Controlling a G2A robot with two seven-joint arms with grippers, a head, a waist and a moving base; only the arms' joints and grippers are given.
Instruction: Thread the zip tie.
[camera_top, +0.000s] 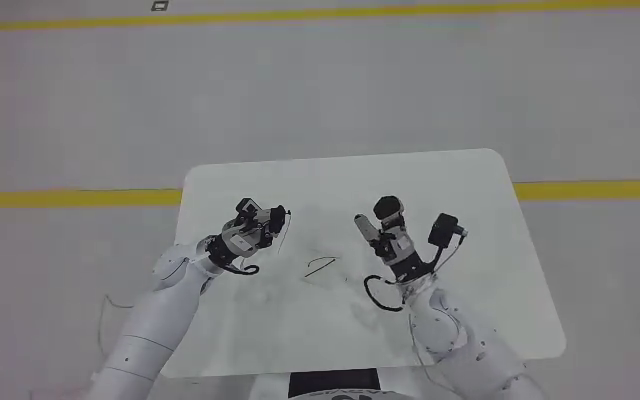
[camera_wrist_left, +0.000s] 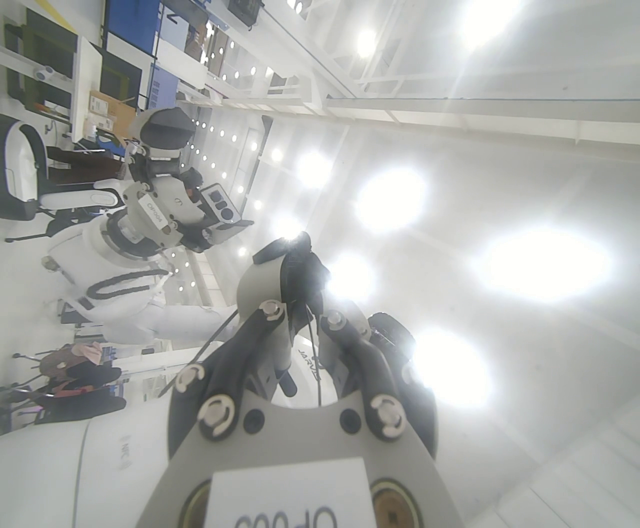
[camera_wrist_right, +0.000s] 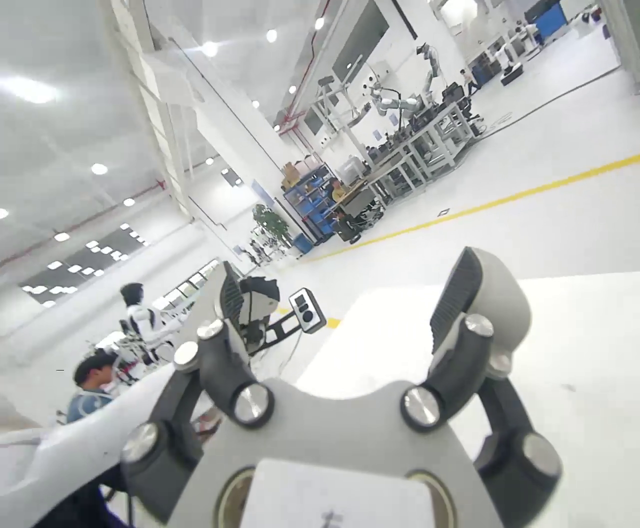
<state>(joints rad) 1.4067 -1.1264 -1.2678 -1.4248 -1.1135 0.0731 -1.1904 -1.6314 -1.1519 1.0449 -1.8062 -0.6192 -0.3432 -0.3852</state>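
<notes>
Zip tie (camera_wrist_left: 315, 350), a thin black strip, is held in the left gripper (camera_wrist_left: 297, 255), whose fingers are pressed together on it near their tips. In the left wrist view the strip is seen running from the pinch back along the gripper toward the wrist. In the top view the left gripper is raised over the left half of the white table (camera_top: 450, 180), with the strip showing as a fine dark line just beside the fingertips, on the side facing the other arm. The right gripper (camera_wrist_right: 345, 295) is held over the right half of the table with its 2 fingers spread wide apart and nothing between them; the ribbed inner pads (camera_wrist_right: 452, 295) are plainly shown in the right wrist view. The 2 grippers are near each other but apart. On the table between them, nearer the robot, a thin dark bent piece (camera_top: 320, 266) is lying flat, touched by neither gripper.
</notes>
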